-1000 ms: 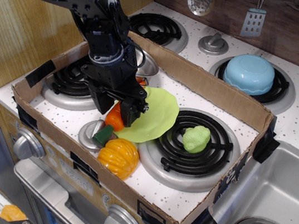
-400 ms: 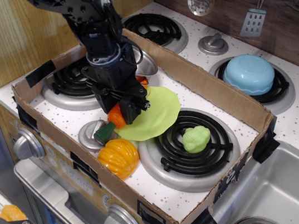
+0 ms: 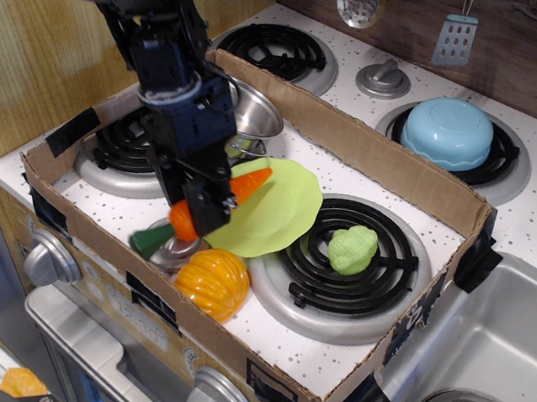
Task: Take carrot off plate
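One black arm reaches down into the cardboard tray [image 3: 375,161] on the toy stove counter; its gripper [image 3: 206,202] has jaws clamped on the carrot [image 3: 209,204] at mid-length; carrot tilted, orange tip over the left rim of the plate [image 3: 283,208], green stem end low and left above a silver knob; pumpkin [image 3: 212,282] just below; green lettuce piece [image 3: 353,249] on the right burner.

The carrot [image 3: 209,204] is held slantwise over the left edge of the plate [image 3: 278,207] in the gripper [image 3: 206,202], with the pumpkin [image 3: 210,281] sitting in front, the steel pan [image 3: 251,116] behind, and the leafy vegetable [image 3: 352,248] resting on the burner [image 3: 361,260] to the plate's right.
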You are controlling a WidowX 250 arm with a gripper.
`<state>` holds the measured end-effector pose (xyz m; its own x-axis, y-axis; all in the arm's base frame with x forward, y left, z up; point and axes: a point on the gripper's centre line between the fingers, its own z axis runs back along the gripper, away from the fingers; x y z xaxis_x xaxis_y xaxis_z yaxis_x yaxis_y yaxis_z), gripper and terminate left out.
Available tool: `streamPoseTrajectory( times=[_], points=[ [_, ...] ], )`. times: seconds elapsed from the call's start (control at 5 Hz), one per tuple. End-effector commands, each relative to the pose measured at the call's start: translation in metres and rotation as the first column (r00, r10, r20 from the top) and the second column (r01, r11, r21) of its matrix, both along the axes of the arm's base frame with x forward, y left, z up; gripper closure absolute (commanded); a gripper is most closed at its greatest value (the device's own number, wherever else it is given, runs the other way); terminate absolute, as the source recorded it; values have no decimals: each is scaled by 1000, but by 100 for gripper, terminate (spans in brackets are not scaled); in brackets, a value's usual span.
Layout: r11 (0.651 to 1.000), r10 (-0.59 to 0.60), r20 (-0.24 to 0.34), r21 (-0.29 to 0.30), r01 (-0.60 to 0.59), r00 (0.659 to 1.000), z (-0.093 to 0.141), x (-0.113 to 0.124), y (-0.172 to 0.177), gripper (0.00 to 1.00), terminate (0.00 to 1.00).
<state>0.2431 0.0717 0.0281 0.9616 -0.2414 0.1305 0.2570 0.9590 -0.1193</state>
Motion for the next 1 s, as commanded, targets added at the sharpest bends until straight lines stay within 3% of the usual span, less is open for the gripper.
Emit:
streamPoseTrajectory(
  times=[0.0, 0.2, 0.4, 0.8],
  points=[
    [962, -272, -5, 23, 272, 962, 25, 8, 12, 100, 0],
    [916, -392, 9, 99, 389, 920, 54, -10, -6, 100, 0],
    [891, -445, -17, 87, 445, 895, 75, -21, -27, 100, 0],
    [924, -376, -67, 56, 379, 924, 64, -29, -71, 100, 0]
  ],
)
